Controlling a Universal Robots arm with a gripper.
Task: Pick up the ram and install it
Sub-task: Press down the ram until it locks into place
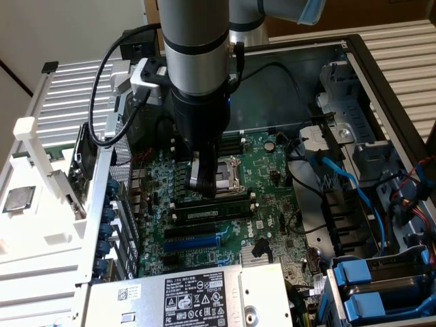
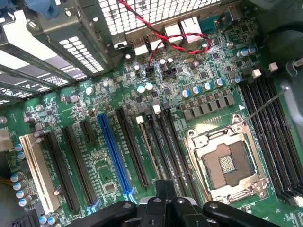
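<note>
1. I see the gripper (image 1: 202, 185) low over the motherboard (image 1: 272, 204), fingers pressed together, nothing clamped between them.
2. The ram (image 1: 212, 212) sits seated in a memory slot, lying flat along the board just below the gripper tip in the exterior view, pale label visible on it.
3. The CPU socket (image 1: 225, 172) is right beside the gripper, towards the exterior view's right.
4. On the wrist view I see the gripper (image 2: 165, 201) closed above the row of black memory slots (image 2: 163, 151), with the open CPU socket (image 2: 227, 163) and the blue expansion slot (image 2: 113, 156) on either side.
5. The power supply (image 1: 197, 300) with its white label is at the near edge of the case.
</note>
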